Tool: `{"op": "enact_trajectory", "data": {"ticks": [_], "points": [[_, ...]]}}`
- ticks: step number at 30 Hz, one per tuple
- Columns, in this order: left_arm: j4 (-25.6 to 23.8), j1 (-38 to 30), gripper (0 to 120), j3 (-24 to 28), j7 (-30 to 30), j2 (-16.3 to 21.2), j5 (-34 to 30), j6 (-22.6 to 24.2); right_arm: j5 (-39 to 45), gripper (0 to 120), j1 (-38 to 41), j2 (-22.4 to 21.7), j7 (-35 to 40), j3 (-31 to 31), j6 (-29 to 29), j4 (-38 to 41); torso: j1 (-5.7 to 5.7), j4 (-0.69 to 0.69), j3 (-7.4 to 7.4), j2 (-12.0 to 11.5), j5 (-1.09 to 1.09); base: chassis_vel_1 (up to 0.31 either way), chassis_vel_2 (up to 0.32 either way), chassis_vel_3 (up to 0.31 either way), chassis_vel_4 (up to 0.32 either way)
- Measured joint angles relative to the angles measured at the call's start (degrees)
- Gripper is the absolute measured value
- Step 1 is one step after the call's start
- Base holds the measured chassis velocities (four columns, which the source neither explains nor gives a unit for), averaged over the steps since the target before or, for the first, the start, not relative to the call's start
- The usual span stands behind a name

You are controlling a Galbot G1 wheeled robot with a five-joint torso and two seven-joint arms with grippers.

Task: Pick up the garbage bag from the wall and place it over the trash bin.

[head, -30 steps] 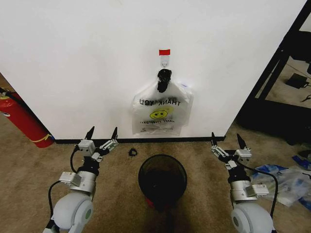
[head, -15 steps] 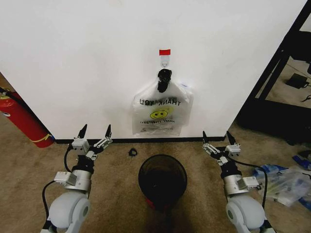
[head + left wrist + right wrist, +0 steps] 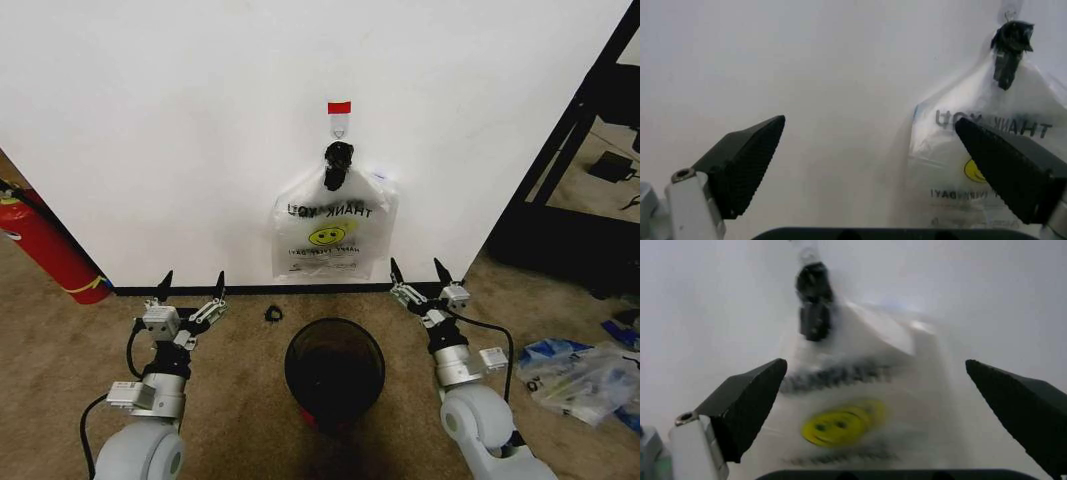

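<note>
The garbage bag [image 3: 332,235], translucent white with a "THANK YOU" print and a yellow smiley, hangs flat on the wall [image 3: 160,130]. Its black bunched top sits on a hook under red tape [image 3: 339,107]. On the carpet in front of it stands the trash bin [image 3: 334,372], round black mesh with a red base. My left gripper [image 3: 194,275] is open, low by the baseboard, left of the bag. My right gripper [image 3: 415,263] is open just off the bag's lower right corner. The bag [image 3: 987,165] lies beyond my open left gripper [image 3: 868,122]. It [image 3: 860,405] fills the gap of my right gripper [image 3: 875,363].
A red fire extinguisher [image 3: 45,250] leans at the wall's left end. A small black item [image 3: 273,314] lies on the carpet between the baseboard and the bin. A clear-and-blue plastic bundle [image 3: 580,375] lies at the right, near a black shelf frame [image 3: 570,140].
My right gripper has moved left and up towards the bag's lower right corner. My left gripper has drifted slightly left. The bag and bin have not moved.
</note>
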Motion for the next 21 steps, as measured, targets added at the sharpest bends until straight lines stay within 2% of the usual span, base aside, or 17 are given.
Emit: {"op": "enact_trajectory", "data": {"ticks": [1,3,6,7,9,17,21], "points": [[0.0,0.0,100,0.0,0.0,0.0,0.0,0.0,0.0,100,0.0,0.0,0.0,0.0,0.0,0.0,0.0,0.0,0.0,0.0,0.0,0.0,0.0,0.0,0.0],[0.1,0.2,100,0.0,0.0,-0.2,0.6,-0.1,6.5,100,4.6,0.1,-1.5,-2.8,0.0,-3.2,0.01,0.03,0.0,0.0,0.0,0.0,0.0,0.0,0.0],[0.3,0.5,100,0.4,-0.1,-0.4,1.3,-0.2,18.9,100,11.2,1.1,-4.3,-6.5,0.0,-8.5,0.01,0.05,0.01,0.0,-0.01,0.0,0.0,0.0,0.0],[0.9,0.2,100,0.7,-0.2,-0.4,1.8,-0.2,29.2,100,17.6,2.7,-7.9,-8.9,-0.1,-14.5,0.01,0.02,0.01,0.0,-0.01,0.0,0.0,0.0,0.0],[1.7,-0.3,100,0.7,-0.2,-0.4,2.0,-0.1,34.2,100,22.8,4.2,-10.8,-10.3,-0.3,-19.1,0.01,0.02,0.01,0.0,-0.01,0.0,0.0,0.0,0.0],[3.3,-0.6,100,-0.6,-0.9,-0.2,1.9,-0.5,36.5,100,33.6,9.5,-13.0,-12.1,-0.7,-31.2,0.01,0.03,0.01,0.0,-0.01,0.0,0.0,0.0,0.0],[3.5,-0.6,100,-1.0,-1.1,0.0,1.7,-0.7,35.2,100,35.2,11.0,-13.3,-12.3,-0.8,-33.9,0.01,0.03,0.01,0.0,-0.01,0.0,0.0,0.0,0.0]]}}
